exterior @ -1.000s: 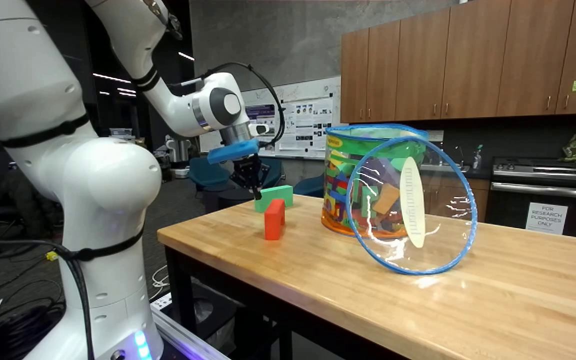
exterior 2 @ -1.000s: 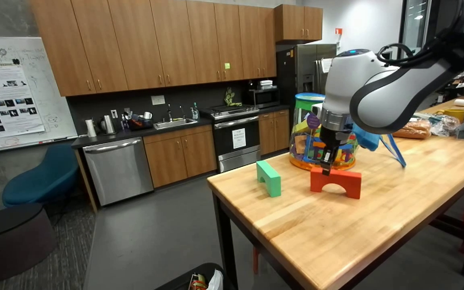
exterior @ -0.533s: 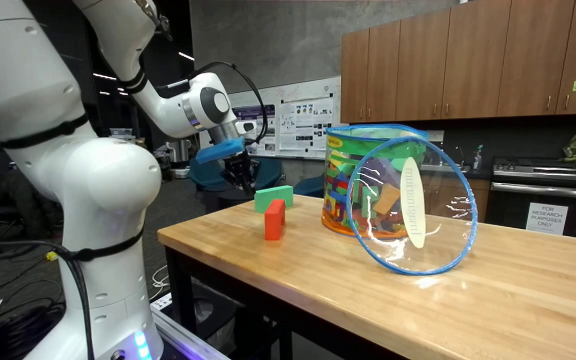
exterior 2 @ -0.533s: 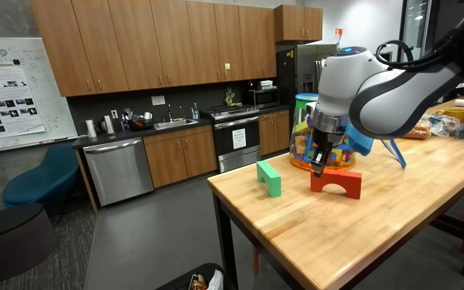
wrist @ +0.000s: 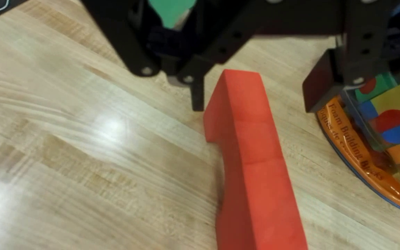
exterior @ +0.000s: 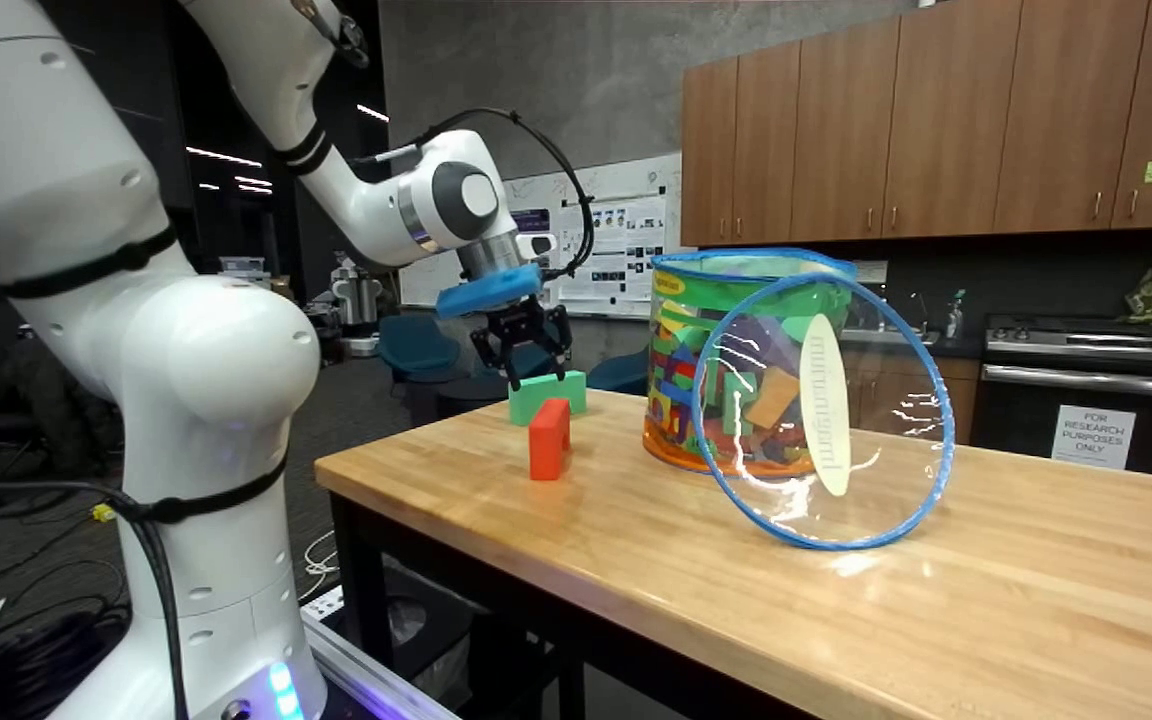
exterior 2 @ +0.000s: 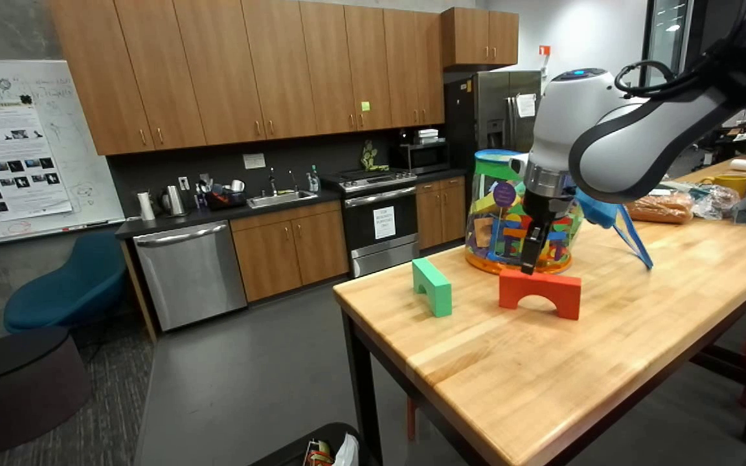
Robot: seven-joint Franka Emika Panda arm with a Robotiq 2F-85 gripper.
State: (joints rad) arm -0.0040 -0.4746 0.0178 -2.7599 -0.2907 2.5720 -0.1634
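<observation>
Jaws spread, empty (pinched together a second ago) | red arch block (wrist: 255, 156) standing on counter (wrist: 99, 173), one end between or just below them | gap now looks wide enough for a grasp | foam-block bag (exterior 2: 493, 169) close by

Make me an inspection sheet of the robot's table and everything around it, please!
Surface: wooden tabletop, shiny in spots.
Job's things: red arch block and green arch block, standing apart like little bridges.
Clutter: Foam Building Blocks tub, tilted round lid beside it, yellow mug and plastic bag farther along.
Fingers: open near one end of the red arch block, gripping nothing.
Cables: black cable looping near the robot arm.
Surroundings: wooden cupboards, stove, sink, teal chair.
</observation>
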